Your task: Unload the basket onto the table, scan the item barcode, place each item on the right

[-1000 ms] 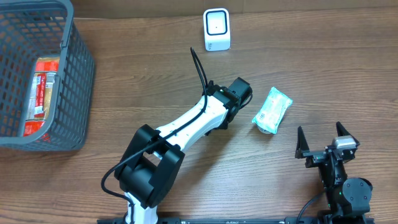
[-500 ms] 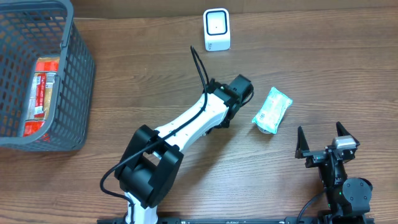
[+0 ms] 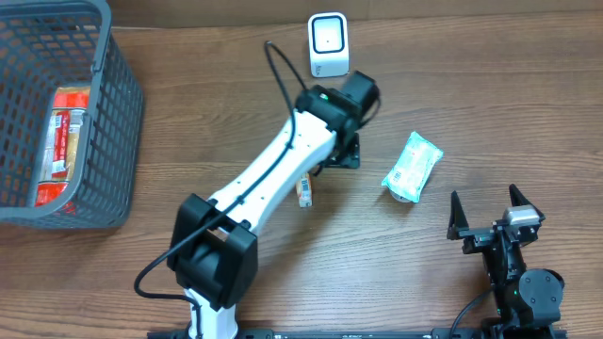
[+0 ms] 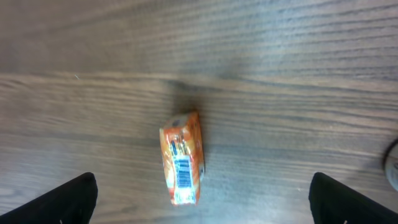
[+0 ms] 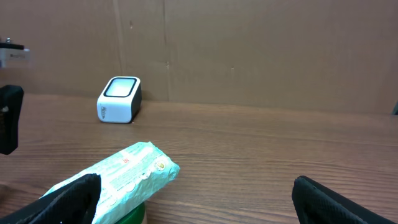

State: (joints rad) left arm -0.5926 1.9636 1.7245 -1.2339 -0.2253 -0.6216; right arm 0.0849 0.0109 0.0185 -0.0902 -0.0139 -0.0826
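A small orange packet (image 4: 183,158) lies on the wood table with its barcode facing up; from overhead the orange packet (image 3: 305,189) shows just beside the left arm. My left gripper (image 4: 202,200) hangs open above it, holding nothing, its fingertips (image 4: 74,199) far apart; overhead the left gripper (image 3: 340,149) sits in front of the white scanner (image 3: 328,44). The scanner (image 5: 119,99) stands upright at the back. My right gripper (image 3: 490,218) rests open at the front right, empty.
A teal packet (image 3: 412,167) lies right of the left arm; in the right wrist view the teal packet (image 5: 118,180) rests on something green. A grey wire basket (image 3: 118,113) at the far left holds a red-orange package (image 3: 66,141).
My left gripper has opened and let go of the orange packet, which now lies on the table. The left arm has swung back and left toward the scanner. The right arm is still.
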